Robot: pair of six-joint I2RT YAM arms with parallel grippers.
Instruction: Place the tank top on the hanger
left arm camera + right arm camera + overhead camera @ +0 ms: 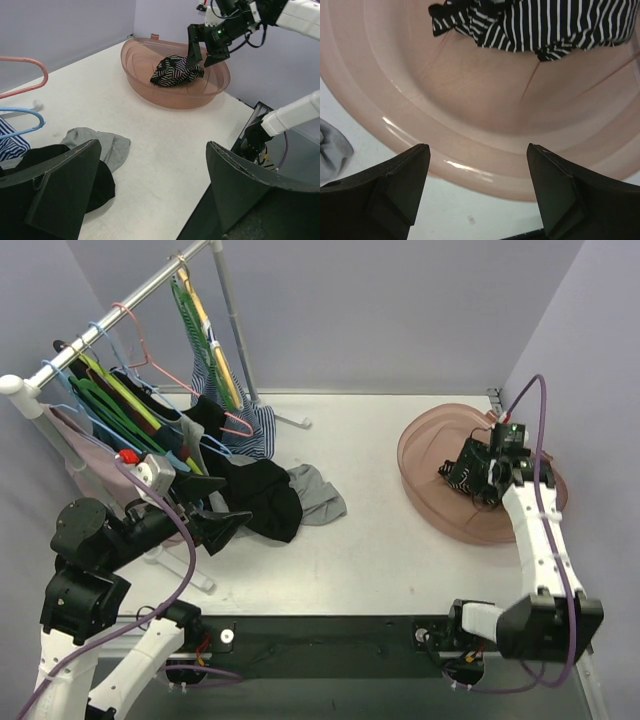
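Note:
The tank top (pixel 458 476) lies bunched up, black-and-white striped, inside a pink basin (pixel 425 485) at the right; it also shows in the left wrist view (pixel 174 71) and the right wrist view (pixel 540 25). My right gripper (pixel 476 478) is open and hovers over the basin just above the top, not touching it; its own view (pixel 477 185) shows nothing between the fingers. Green hangers (pixel 110 412) hang on the clothes rack at the left, another (pixel 188 315) further along the rail. My left gripper (pixel 218 522) is open and empty, raised beside the rack.
A black cloth (pixel 265 495) and a grey cloth (pixel 318 495) lie on the table beside the rack. A blue-and-white striped garment (pixel 255 425), pink hanger (pixel 140 330) and yellow hanger (pixel 215 350) hang on the rail (pixel 130 298).

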